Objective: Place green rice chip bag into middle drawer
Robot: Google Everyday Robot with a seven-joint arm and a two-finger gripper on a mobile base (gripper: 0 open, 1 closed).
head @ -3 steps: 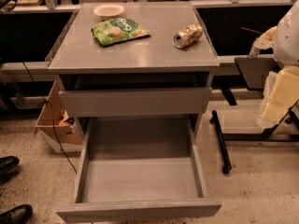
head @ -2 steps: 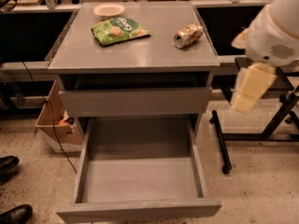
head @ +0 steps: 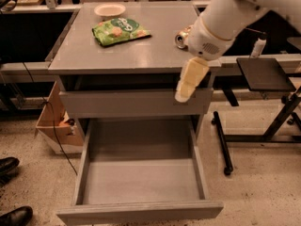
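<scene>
The green rice chip bag (head: 120, 30) lies flat on the grey cabinet top (head: 141, 53), towards the back left. The middle drawer (head: 141, 211) is pulled wide out below, and nothing lies in it. My gripper (head: 188, 81) hangs from the white arm at the cabinet's front right edge, in front of the closed upper drawer front (head: 127, 103). It is well to the right of the bag and above the open drawer, and nothing shows in it.
A small white bowl (head: 109, 9) sits behind the bag. A gold can (head: 181, 38) lies at the top's right side, partly hidden by my arm. A cardboard box (head: 52, 126) and shoes (head: 9, 166) are on the left, a black stand (head: 265, 74) on the right.
My arm and gripper have swung in from the far right to the left, now over the cabinet's front right corner and covering part of the can. Bag and drawer have not moved.
</scene>
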